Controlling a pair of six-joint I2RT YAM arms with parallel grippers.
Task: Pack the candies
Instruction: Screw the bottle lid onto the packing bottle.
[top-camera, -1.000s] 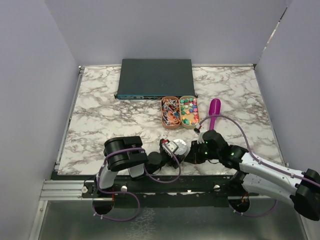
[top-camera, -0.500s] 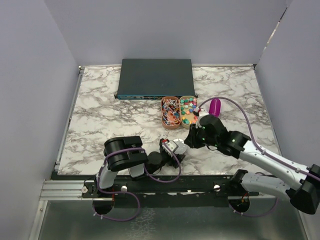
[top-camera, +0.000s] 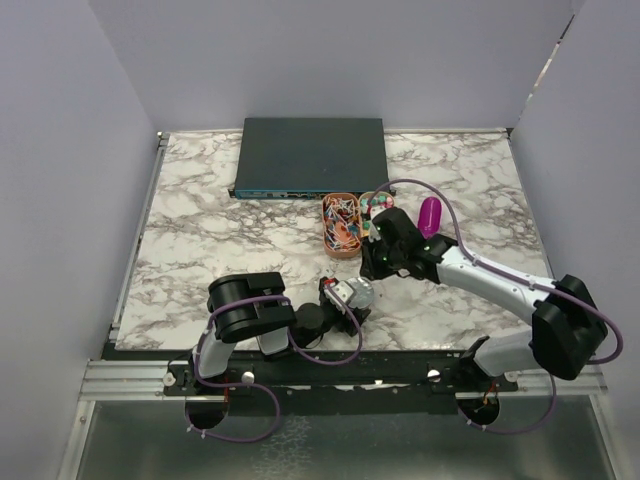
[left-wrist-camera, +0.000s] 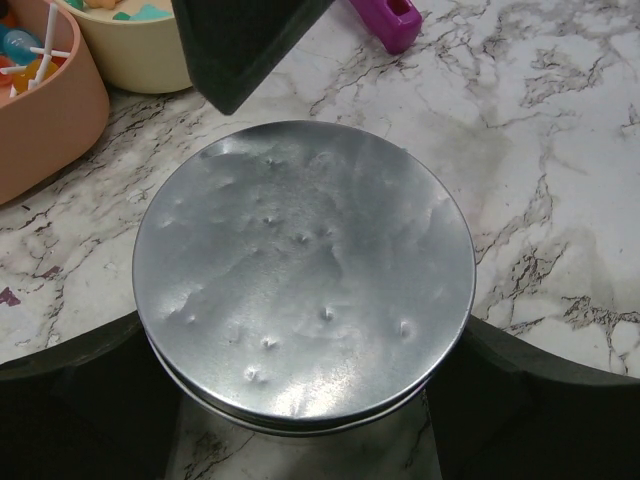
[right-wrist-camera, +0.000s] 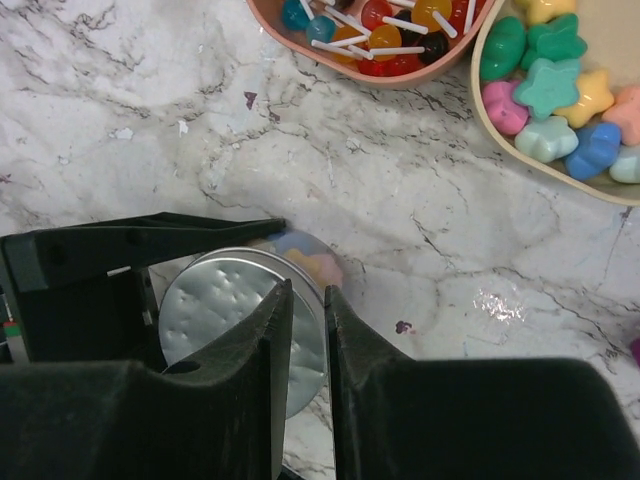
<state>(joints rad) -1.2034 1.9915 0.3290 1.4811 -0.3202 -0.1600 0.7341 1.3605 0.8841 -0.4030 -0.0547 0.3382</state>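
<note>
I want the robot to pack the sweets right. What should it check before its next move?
1. Round tin gripped by left gripper: ok.
2. Tin open for filling: not ok, lid covers it.
3. Right gripper free: ok, fingers slightly apart, nothing between.
4. Purple scoop in hand: not ok, lying on the table.
5. Candies ready: ok, piled in cream bowl.

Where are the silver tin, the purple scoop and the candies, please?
silver tin (left-wrist-camera: 300, 270): left wrist view, centre of its lid.
purple scoop (top-camera: 430, 215): top external view, visible upper part.
candies (right-wrist-camera: 548, 88): right wrist view, green star-shaped sweet.
</note>
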